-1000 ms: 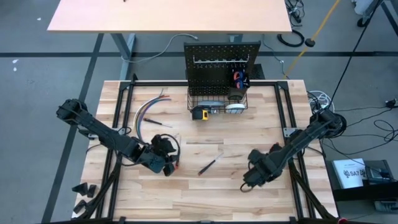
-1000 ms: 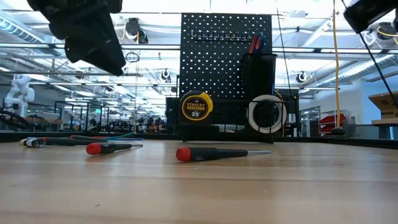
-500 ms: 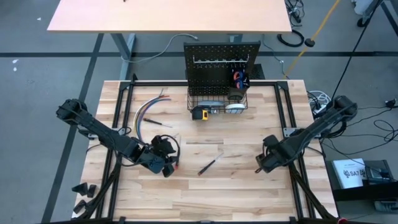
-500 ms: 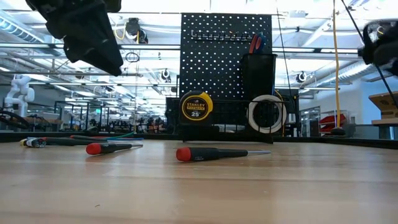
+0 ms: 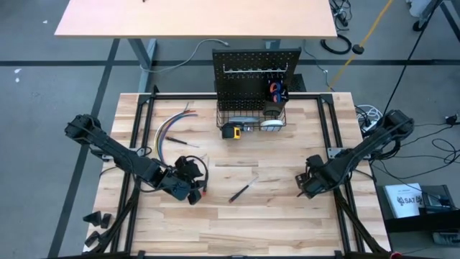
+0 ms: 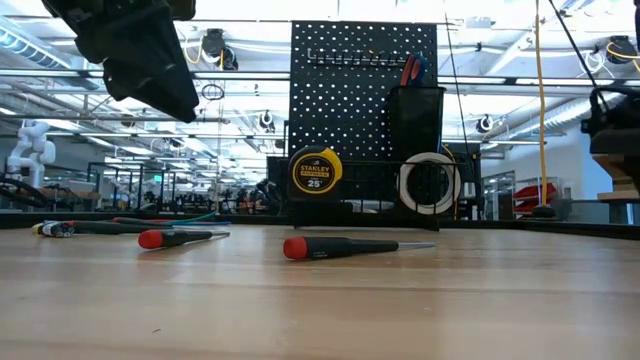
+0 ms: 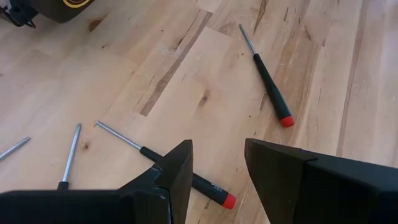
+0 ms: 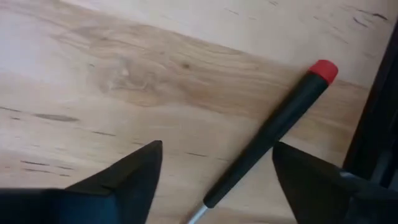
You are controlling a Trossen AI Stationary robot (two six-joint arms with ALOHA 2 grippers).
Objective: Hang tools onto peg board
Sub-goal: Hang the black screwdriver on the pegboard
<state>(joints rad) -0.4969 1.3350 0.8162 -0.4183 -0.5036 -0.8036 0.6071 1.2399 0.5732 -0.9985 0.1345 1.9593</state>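
Note:
The black peg board [image 5: 257, 68] stands at the table's far edge, with a wire basket [image 5: 250, 119] at its foot and a yellow tape measure [image 6: 316, 172] there. Red-capped screwdrivers lie on the wood: one mid-table [image 5: 244, 189], one [image 7: 186, 177] under my left gripper. My left gripper [image 7: 217, 177] hovers open above the near-left table, holding nothing. My right gripper [image 5: 309, 184] points down over the table's right part, open and clear of the wood. Another black screwdriver [image 8: 273, 134] lies below it, between the lines of its fingers and untouched.
A bundle of coloured wires [image 5: 172, 129] lies beyond my left gripper. More screwdriver shafts [image 7: 68, 155] lie beside it. Black frame rails [image 5: 332, 137] run along the table's sides. A white roll [image 6: 430, 183] sits in the basket.
My right gripper has moved toward the table's far edge and sunk lower, rolling about its pointing line as it went. My left gripper and the screwdrivers have kept still.

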